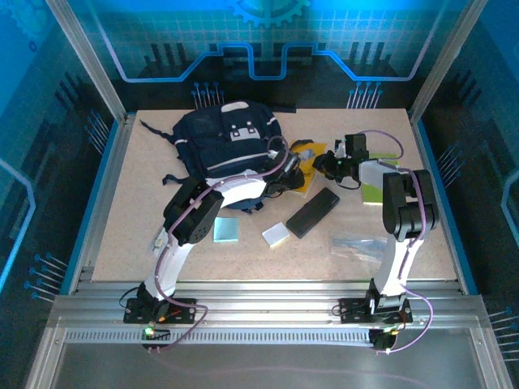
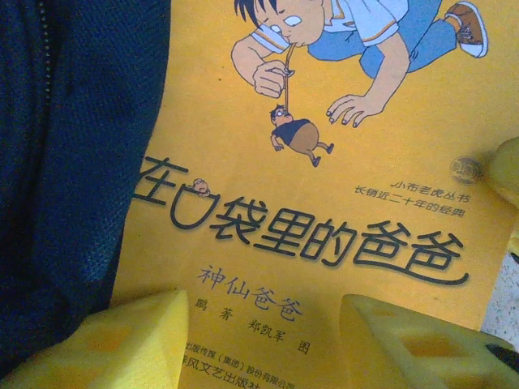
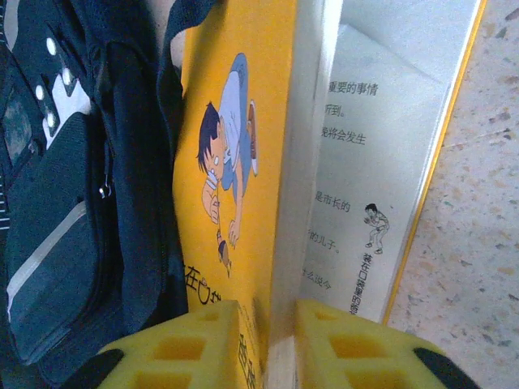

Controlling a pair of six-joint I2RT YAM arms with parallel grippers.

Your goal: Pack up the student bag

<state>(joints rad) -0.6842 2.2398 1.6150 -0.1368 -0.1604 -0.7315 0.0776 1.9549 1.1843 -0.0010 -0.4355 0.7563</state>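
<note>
**A:** Which step of the packing is this?

**B:** The book, I'd say. The yellow children's book (image 3: 235,121) is partly open, with its front cover just beside the student bag (image 1: 231,142). The bag lies at the far middle of the surface (image 1: 146,211).

**A:** Which arm has the book?

**B:** The right end effector (image 3: 272,312). Its fingers are narrow, pinched on the front cover and a wad of pages. The left end effector (image 2: 263,304) hangs close over the cover, fingers apart with nothing between them.

**A:** Is the bag's mouth open?

**B:** I can't tell from here.

**A:** So what does the next move need?

**B:** Probably the book closed first. The grip takes only its front part, and the loose back pages could snag on the fabric. Then the left arm would likely need to hold the opening while the right slides the book in. The black pencil case (image 1: 312,212) lies apart from the bag, not yet packed.
</note>
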